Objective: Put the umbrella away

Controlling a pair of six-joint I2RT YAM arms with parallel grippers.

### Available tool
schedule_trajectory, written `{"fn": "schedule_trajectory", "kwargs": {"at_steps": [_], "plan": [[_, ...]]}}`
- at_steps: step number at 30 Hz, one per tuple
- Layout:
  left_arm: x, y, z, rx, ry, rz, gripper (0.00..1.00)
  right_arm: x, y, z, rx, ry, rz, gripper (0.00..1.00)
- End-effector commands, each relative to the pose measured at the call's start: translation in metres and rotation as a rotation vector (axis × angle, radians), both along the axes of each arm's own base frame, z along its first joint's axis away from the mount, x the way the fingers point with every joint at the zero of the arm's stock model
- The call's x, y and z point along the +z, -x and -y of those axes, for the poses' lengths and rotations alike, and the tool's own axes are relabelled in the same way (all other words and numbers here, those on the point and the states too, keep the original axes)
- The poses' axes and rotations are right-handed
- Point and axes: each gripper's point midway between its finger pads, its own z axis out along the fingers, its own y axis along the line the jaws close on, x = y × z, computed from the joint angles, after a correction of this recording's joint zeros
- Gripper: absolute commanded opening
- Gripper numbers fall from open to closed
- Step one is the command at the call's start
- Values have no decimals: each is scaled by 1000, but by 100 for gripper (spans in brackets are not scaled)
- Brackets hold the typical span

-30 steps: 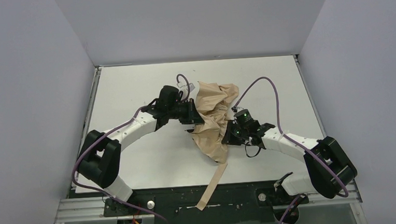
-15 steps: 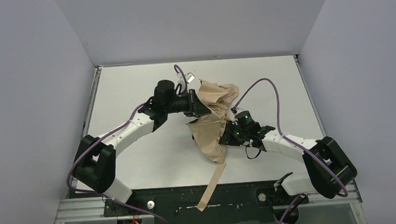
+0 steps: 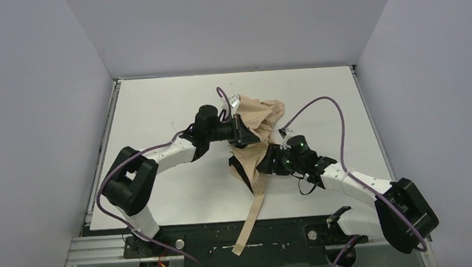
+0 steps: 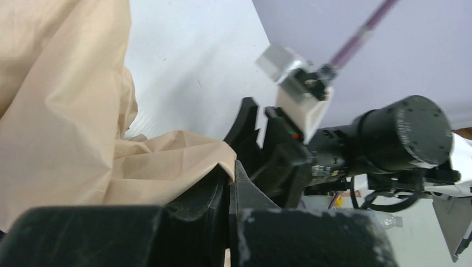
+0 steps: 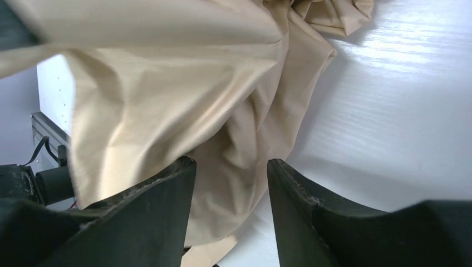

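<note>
Jaws of left gripper (image 4: 229,173) clamp umbrella (image 4: 67,111) fabric; right gripper (image 5: 231,166) gapes, fabric between

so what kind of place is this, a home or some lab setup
Probably a robot lab test cell, not a home: a white table boxed in by plain walls, with the left arm and right arm mounted on a metal rail at its near edge.
</note>
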Motion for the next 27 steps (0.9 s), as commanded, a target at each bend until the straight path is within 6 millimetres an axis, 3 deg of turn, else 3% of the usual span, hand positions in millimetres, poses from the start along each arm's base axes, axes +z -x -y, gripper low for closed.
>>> {"fn": "schedule_trajectory", "kwargs": {"at_steps": [1,9,14,18,21,24,27], "plan": [[11,0,10,-28,82,50,0,19,0,15,-26,39,79,52],[-13,13,7,-44,52,15,0,39,12,81,-221,245,125,52],[-35,34,-3,-40,7,-15,0,60,3,81,-237,242,157,52],[-53,52,-13,-29,-66,-30,0,63,-11,76,-245,259,154,53],[-59,63,-21,-19,-134,-10,19,69,-23,75,-265,272,181,56],[-54,68,-27,-12,-176,24,39,79,-39,75,-269,294,207,60],[-46,67,-36,1,-213,54,53,93,-55,74,-241,319,240,64]]}}
